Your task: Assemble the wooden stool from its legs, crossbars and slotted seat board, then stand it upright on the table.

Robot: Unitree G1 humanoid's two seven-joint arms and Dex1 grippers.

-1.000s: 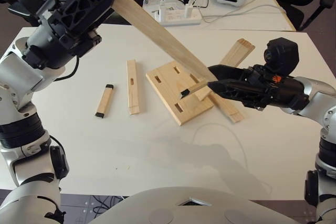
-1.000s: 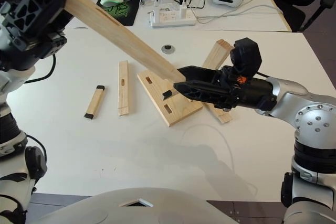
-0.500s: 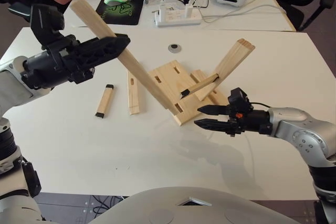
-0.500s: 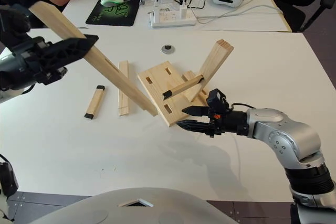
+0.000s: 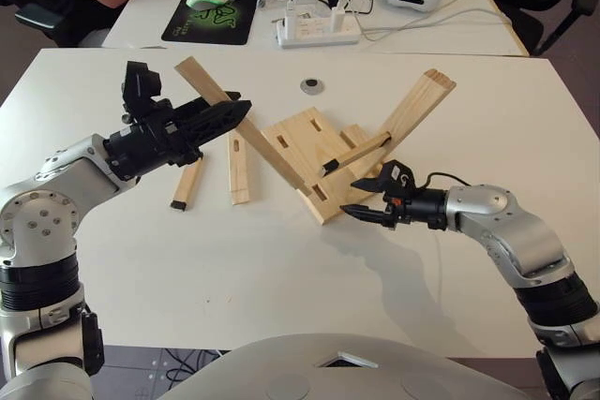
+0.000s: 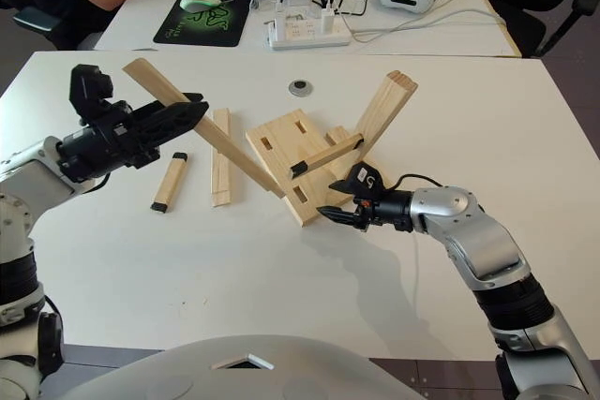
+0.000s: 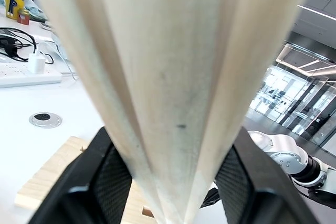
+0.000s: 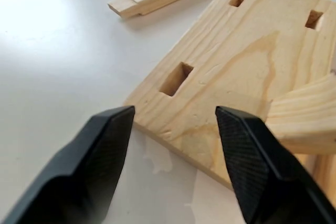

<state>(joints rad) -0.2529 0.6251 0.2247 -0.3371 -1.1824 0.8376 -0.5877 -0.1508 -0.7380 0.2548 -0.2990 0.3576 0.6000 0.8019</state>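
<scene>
1. My left pincer [image 5: 228,121] has sunk lower, pinching the long leg [image 5: 274,154], whose tip beyond it hovers just short of the seat board [image 5: 302,134].
2. My right pincer [image 5: 352,197], spread, has crept up to that board's corner.

Seat board [image 8: 236,66], held leg [image 6: 234,150] & short crossbar [image 5: 187,181] are pale natural wood w/ fine grain; board's slots look dark, crossbar's ends are black. Table [image 5: 234,278] is plain white. Left gripper [image 5: 242,110] & right gripper [image 5: 349,196] are matt black, finely textured; mouse pad [image 5: 208,16] is black w/ green logo.
</scene>
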